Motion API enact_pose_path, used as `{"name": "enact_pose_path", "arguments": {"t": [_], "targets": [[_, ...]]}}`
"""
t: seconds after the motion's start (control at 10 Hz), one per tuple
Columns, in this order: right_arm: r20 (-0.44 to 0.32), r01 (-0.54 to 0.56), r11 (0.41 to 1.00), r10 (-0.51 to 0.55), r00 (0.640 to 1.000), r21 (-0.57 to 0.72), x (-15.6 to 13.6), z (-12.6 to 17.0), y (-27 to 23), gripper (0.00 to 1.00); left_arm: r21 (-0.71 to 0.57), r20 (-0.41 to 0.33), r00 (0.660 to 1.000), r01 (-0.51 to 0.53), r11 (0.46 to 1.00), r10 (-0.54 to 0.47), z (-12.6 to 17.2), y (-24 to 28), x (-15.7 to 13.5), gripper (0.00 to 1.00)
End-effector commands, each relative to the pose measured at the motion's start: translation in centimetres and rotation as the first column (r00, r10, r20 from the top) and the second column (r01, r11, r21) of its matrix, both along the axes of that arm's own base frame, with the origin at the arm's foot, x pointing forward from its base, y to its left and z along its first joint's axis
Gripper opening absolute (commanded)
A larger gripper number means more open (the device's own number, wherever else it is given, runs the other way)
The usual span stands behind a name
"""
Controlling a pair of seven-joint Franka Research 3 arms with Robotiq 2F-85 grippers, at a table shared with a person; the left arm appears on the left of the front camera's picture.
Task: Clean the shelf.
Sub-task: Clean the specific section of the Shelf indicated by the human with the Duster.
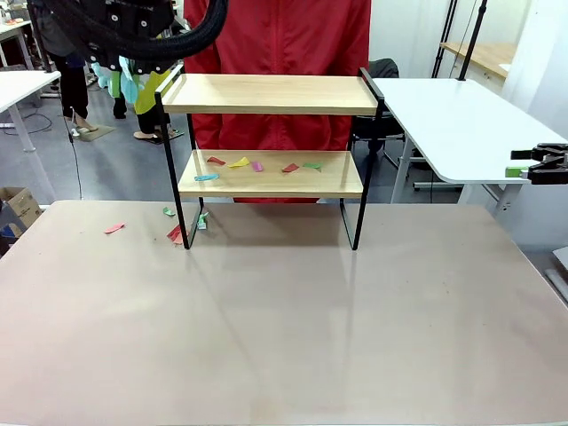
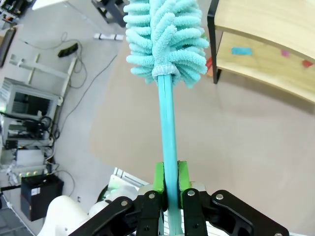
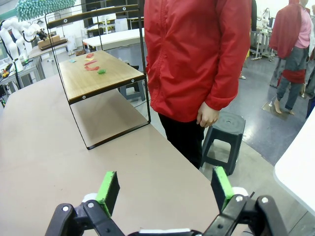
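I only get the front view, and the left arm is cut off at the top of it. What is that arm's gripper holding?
Observer: The left gripper is shut on the thin handle of a fluffy teal duster, whose head points out beside the end post of the shelf.
Operator: And the right gripper? I see it side-on at the edge.
Observer: The right gripper is open and holds nothing.
Operator: Is the person reaching in?
Observer: No. The person's hand hangs at their side, above a dark stool and away from the shelf.
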State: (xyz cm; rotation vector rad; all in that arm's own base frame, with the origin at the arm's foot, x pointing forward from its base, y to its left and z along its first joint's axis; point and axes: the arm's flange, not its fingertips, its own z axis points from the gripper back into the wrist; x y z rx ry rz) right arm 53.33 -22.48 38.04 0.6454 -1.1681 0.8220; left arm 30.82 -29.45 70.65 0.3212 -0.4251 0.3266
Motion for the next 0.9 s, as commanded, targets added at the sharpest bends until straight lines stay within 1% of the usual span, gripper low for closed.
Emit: {"name": "enact_pose_path", "arguments": {"t": [0.0,0.1,0.2,0.3,0.4,0.5,0.6,0.7,0.8], "targets": [[0.004,-0.002,1.000,0.002,1.000,0.002,-0.1,0.2,0.2,1.00,-0.001,0.003,1.000,0.002,1.000,-0.002,0.0,0.0,0.0,0.13],[0.004,-0.002,1.000,0.002,1.000,0.002,-0.1,0.2,0.2,1.00,-0.064,0.045,0.996,0.073,0.995,-0.071,0.7,2.3,-0.8,0.13],[0.004,-0.002,1.000,0.002,1.000,0.002,-0.1,0.2,0.2,1.00,-0.152,0.083,0.987,0.146,0.977,-0.135,1.0,4.9,-1.3,0.13],[0.004,-0.002,1.000,0.002,1.000,0.002,-0.1,0.2,0.2,1.00,-0.215,0.122,0.960,0.272,0.938,-0.250,0.7,7.1,-2.0,0.13],[0.004,-0.002,1.000,0.002,1.000,0.002,-0.1,0.2,0.2,1.00,-0.253,0.148,0.933,0.357,0.899,-0.328,0.4,8.4,-2.4,0.13],[0.004,-0.002,1.000,0.002,1.000,0.002,-0.1,0.2,0.2,1.00,-0.277,0.181,0.891,0.453,0.847,-0.417,0.2,9.5,-2.8,0.13],[0.004,-0.002,1.000,0.002,1.000,0.002,-0.1,0.2,0.2,1.00,-0.284,0.201,0.842,0.540,0.792,-0.501,0.3,10.6,-3.2,0.13],[0.004,-0.002,1.000,0.002,1.000,0.002,-0.1,0.2,0.2,1.00,-0.276,0.212,0.787,0.617,0.737,-0.579,0.8,12.0,-3.3,0.13],[0.004,-0.002,1.000,0.002,1.000,0.002,-0.1,0.2,0.2,1.00,-0.275,0.205,0.737,0.675,0.685,-0.644,1.2,13.4,-3.7,0.13]]}}
